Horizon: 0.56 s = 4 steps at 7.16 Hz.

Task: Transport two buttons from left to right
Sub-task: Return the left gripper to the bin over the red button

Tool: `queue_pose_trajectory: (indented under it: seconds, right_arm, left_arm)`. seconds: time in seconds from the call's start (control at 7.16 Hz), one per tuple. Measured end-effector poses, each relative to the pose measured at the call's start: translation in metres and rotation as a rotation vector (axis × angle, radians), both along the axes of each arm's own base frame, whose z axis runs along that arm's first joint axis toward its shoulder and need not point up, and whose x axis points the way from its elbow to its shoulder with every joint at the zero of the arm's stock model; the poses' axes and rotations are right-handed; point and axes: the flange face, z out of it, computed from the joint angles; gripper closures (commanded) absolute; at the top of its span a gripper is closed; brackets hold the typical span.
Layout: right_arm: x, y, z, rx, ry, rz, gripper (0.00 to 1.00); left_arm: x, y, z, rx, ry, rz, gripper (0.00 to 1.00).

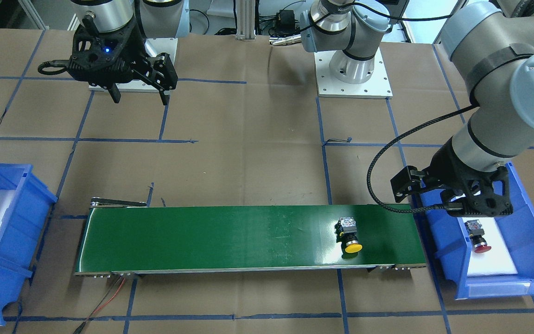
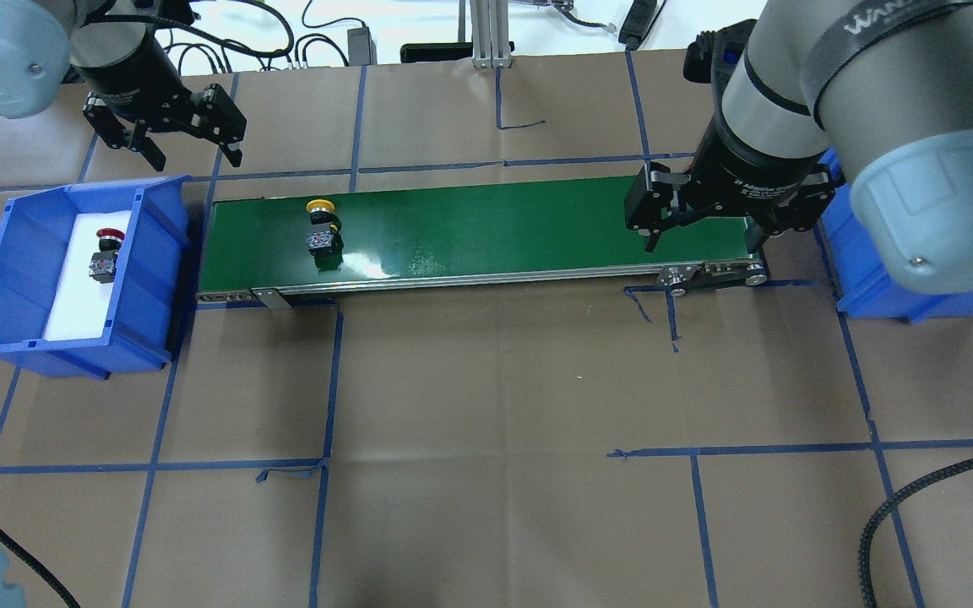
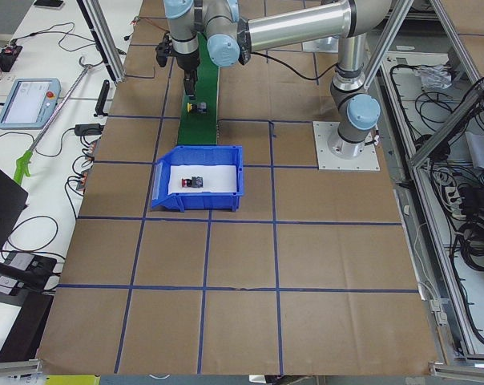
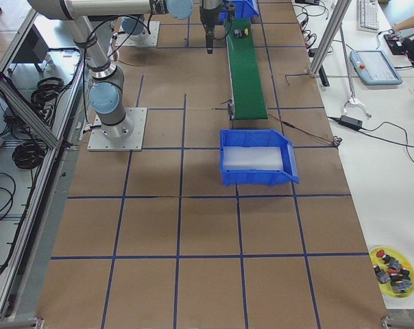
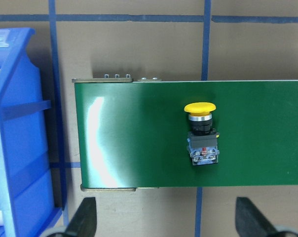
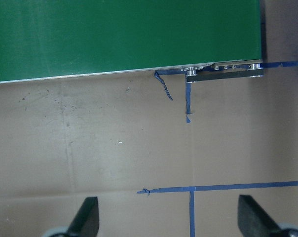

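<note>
The yellow-capped button (image 2: pixel 320 226) lies on its side near the left end of the green conveyor belt (image 2: pixel 495 228). It also shows in the front view (image 1: pixel 349 234) and the left wrist view (image 5: pixel 202 133). The red-capped button (image 2: pixel 105 253) lies in the left blue bin (image 2: pixel 157 279), and it also shows in the front view (image 1: pixel 477 235). My left gripper (image 2: pixel 192 156) is open and empty, high up by the belt's left end and the bin; it also shows in the front view (image 1: pixel 452 202). My right gripper (image 2: pixel 703 238) is open and empty by the belt's right end, and it also shows in the front view (image 1: pixel 140 98).
A second blue bin (image 1: pixel 16 204) with a white liner stands past the belt's right end. Wires (image 1: pixel 109 297) trail from the belt's right end. The arm bases (image 1: pixel 354 79) stand on the robot's side. A yellow dish of spare buttons (image 4: pixel 392 264) lies far off on the side table.
</note>
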Motion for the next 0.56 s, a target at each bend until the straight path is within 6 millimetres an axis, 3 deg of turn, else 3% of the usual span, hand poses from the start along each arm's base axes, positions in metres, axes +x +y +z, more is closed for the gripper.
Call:
queue_pose_trajectory:
  seconds: [0.14, 0.56]
  right_arm:
    - [0.0, 0.0, 0.0, 0.0, 0.0, 0.0, 0.0]
    - [0.0, 0.0, 0.0, 0.0, 0.0, 0.0, 0.0]
  left_arm:
    - [0.028, 0.0, 0.001, -0.001, 0.0, 0.006, 0.0]
    - [0.137, 0.01, 0.001, -0.002, -0.004, -0.002, 0.0]
